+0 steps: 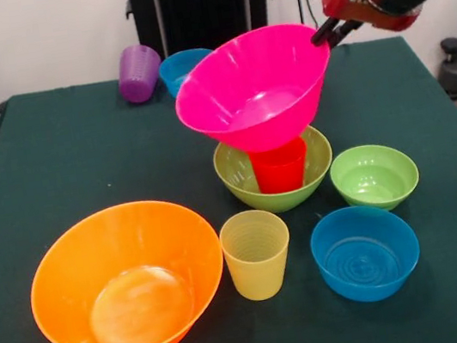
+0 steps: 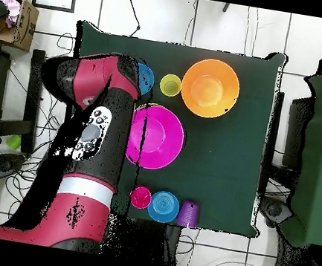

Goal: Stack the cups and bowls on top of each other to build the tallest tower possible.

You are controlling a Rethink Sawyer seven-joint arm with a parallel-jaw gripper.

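The hot pink bowl [image 1: 255,89] is held tilted above the bright red cup [image 1: 281,172], which stands upright in the medium lime green bowl [image 1: 239,180] at the table's middle. My gripper [image 1: 326,32] comes in from the upper right and is shut on the pink bowl's right rim. The orange bowl [image 1: 128,279], the yellow cup [image 1: 256,252], a blue bowl [image 1: 366,251] and the small lime green bowl [image 1: 374,176] stand near the front. The purple cup [image 1: 139,72] and a second blue bowl [image 1: 186,67] are at the back. In the overhead view the pink bowl [image 2: 156,137] covers the stack.
The overhead view shows the pinkish-red cup [image 2: 141,197] beside a blue bowl [image 2: 163,206] and the purple cup [image 2: 188,213] near the robot's edge. My arm [image 2: 94,125] covers the table's left side there. The table [image 1: 52,156] is dark green.
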